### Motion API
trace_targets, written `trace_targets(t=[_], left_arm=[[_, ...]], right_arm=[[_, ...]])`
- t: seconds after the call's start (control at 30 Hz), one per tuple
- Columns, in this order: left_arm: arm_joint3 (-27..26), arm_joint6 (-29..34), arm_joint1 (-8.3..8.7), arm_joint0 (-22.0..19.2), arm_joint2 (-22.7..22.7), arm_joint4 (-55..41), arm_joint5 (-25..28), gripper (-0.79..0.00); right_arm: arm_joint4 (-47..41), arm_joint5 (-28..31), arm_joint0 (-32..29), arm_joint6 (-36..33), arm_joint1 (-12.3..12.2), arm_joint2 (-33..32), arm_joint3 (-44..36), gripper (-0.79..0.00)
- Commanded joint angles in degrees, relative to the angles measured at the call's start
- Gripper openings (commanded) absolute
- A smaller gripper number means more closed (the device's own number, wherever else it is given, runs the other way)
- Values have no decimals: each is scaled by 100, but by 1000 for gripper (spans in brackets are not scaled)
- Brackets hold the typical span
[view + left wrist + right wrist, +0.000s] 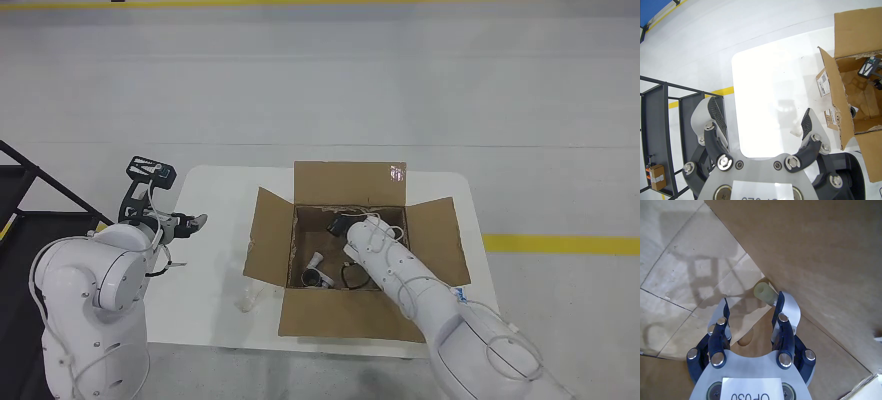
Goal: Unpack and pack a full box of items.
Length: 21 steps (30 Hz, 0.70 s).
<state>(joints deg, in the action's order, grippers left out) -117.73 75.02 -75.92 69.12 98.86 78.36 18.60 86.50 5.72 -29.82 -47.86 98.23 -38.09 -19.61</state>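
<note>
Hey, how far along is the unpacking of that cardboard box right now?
Done: one small item lies on the table beside the cardboard box. In hand: nothing gripped; the right gripper is open inside the box beside a pale cylinder, the left gripper open over the table's edge. Left: the cylinder and a white part in the box.

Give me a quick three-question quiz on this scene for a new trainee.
1. True or false: the left end effector is shut on an item.
2. The right end effector is: A) inside the box; B) above it; C) beside it.
3. Fill in: the pale cylinder lies against the box's ____.
Key: 1 false; 2 A; 3 wall.
</note>
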Motion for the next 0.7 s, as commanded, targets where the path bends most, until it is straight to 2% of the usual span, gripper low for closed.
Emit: trace_targets(t=[0.0, 0.2, 0.3, 0.6, 0.67], left_arm=[[0, 0, 0, 0, 0, 0, 0, 0], [0, 0, 0, 0, 0, 0, 0, 0], [0, 0, 0, 0, 0, 0, 0, 0], [0, 0, 0, 0, 0, 0, 0, 0], [0, 0, 0, 0, 0, 0, 0, 0]], right_arm=[[-11, 10, 3, 17, 6, -13, 46, -268], [-32, 101, 30, 13, 39, -30, 155, -305], [-59, 212, 34, -24, 61, -35, 218, -283], [-64, 521, 43, -56, 115, -17, 324, -329], [-40, 565, 40, -72, 126, -4, 334, -317]])
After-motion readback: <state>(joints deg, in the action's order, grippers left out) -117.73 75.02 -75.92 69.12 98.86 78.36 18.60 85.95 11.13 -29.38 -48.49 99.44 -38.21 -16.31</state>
